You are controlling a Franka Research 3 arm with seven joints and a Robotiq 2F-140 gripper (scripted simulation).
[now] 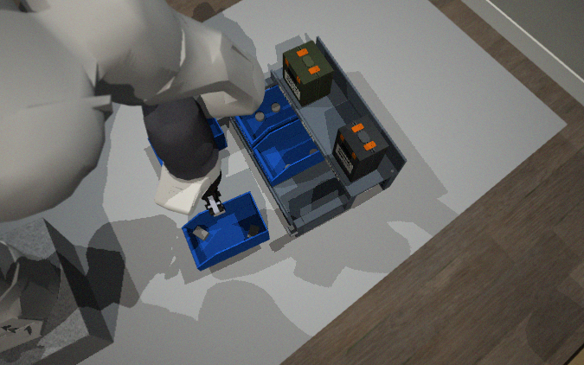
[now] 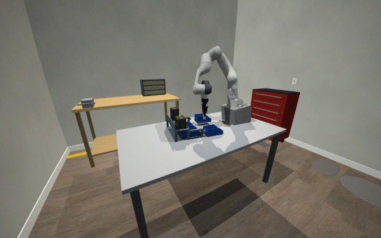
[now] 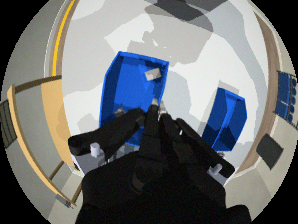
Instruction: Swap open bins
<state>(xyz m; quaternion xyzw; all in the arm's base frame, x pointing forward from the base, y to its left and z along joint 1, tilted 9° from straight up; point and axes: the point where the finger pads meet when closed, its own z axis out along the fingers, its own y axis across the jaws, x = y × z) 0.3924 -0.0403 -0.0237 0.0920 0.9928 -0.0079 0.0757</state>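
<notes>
The gripper [image 1: 214,210] [image 2: 204,117] [image 3: 158,104] is shut on a side wall of the blue bin with parts [image 1: 227,227] [image 2: 198,119] [image 3: 127,75]. This bin hangs above the table, roughly level, its tall rear toward the shelf and its low open front away from it. It holds a light grey block [image 1: 201,232] [image 3: 152,74] and a darker part [image 1: 253,230]. The empty bin [image 1: 219,132] [image 2: 213,130] [image 3: 220,120] stands on the table, partly hidden by the arm in the top view. The vacant place [image 1: 309,197] is at the shelf's end.
The grey shelf [image 1: 278,206] holds two blue bins [image 1: 264,120] [image 1: 285,151], with round parts in the first. An olive case [image 1: 307,74] [image 2: 180,122] and a dark grey case [image 1: 359,150] [image 2: 174,113] stand on the upper board behind them.
</notes>
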